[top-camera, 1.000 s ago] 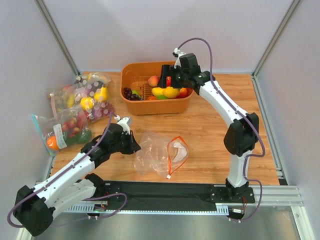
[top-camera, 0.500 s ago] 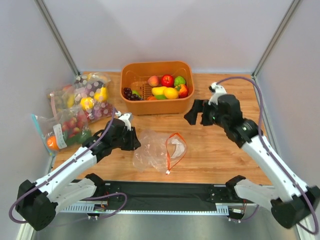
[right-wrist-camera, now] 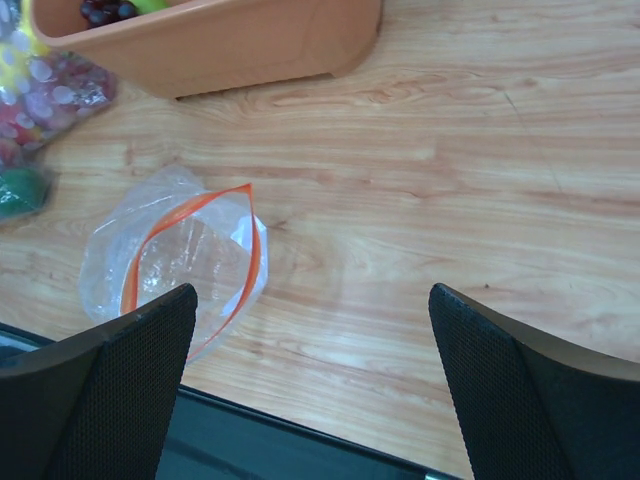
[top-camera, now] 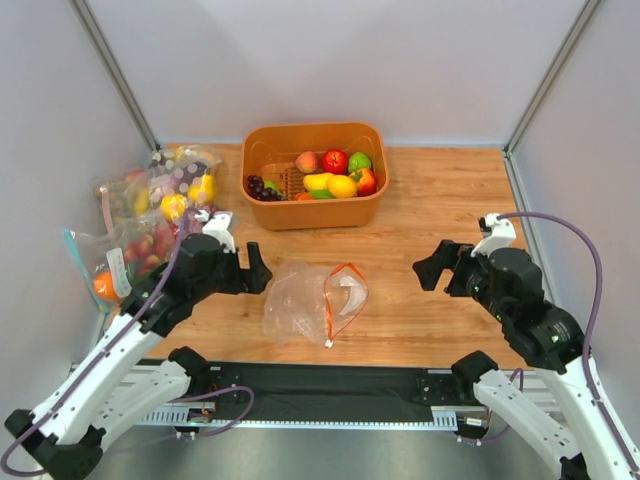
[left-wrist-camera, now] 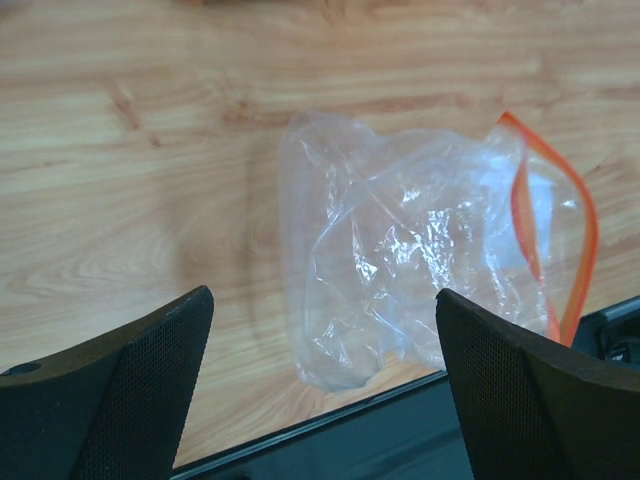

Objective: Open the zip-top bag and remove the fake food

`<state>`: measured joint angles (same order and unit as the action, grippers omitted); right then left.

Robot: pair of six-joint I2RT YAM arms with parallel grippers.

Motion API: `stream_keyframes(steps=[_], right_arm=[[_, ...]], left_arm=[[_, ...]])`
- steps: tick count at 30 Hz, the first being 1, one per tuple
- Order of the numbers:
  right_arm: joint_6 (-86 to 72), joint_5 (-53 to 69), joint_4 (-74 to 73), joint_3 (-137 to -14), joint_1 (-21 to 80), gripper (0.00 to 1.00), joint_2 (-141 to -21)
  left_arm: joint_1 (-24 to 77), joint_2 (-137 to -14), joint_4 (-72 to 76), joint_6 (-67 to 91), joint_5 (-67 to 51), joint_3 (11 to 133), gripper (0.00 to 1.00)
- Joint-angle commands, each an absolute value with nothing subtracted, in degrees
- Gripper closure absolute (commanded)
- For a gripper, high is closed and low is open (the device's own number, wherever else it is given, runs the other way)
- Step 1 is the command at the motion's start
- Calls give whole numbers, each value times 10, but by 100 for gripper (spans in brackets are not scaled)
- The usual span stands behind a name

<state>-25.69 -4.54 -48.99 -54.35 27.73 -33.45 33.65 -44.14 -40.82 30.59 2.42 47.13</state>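
Black, mesh-faced fingers [left-wrist-camera: 150, 380] of the left gripper [top-camera: 247, 272] stood spread wide with nothing between them, hanging above the table [top-camera: 440, 200] with the zip-top bag [left-wrist-camera: 400, 250] directly below in the left wrist view. The bag lay crumpled on the wood at lower centre of the top view, just right of the left gripper, apart from its fingers. Its orange-red zip strip [left-wrist-camera: 545, 220] curved in an open loop on the bag's right side, and the bag's lower edge reached the dark strip at the table's near edge. The right gripper [top-camera: 432, 268] was likewise spread and held nothing; it hung at the right of the top view, pointing left toward the bag and well apart from it. In the right wrist view the bag sat at lower left, beside the left finger. Beyond the bag, at upper centre of the top view, stood an orange basket [top-camera: 300, 215]. In it lay the fake food [top-camera: 340, 185], yellow pieces and a red-yellow one, together with a peach, a red apple, a green fruit and dark grapes. At the left of the top view, filled bags [top-camera: 150, 220] were piled against the wall.
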Motion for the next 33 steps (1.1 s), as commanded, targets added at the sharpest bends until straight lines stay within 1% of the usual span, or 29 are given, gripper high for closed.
stream_keyframes(steps=[1, 5, 11, 20, 33], right_arm=[[-267, -92, -545, -560, 280, 0, -314], [-269, -121, -570, -570, 280, 0, -291], [-274, -138, -583, -569, 280, 0, -268], [-277, -156, -597, -574, 280, 0, -245], [-272, -167, -607, -586, 280, 0, -244]], left_arm=[[334, -388, -505, 283, 91, 538, 1], [334, -350, -574, 272, 144, 606, 1], [334, -312, -645, 277, 177, 661, 1], [334, -284, -671, 283, 185, 675, 1], [334, -272, -693, 281, 201, 700, 1]])
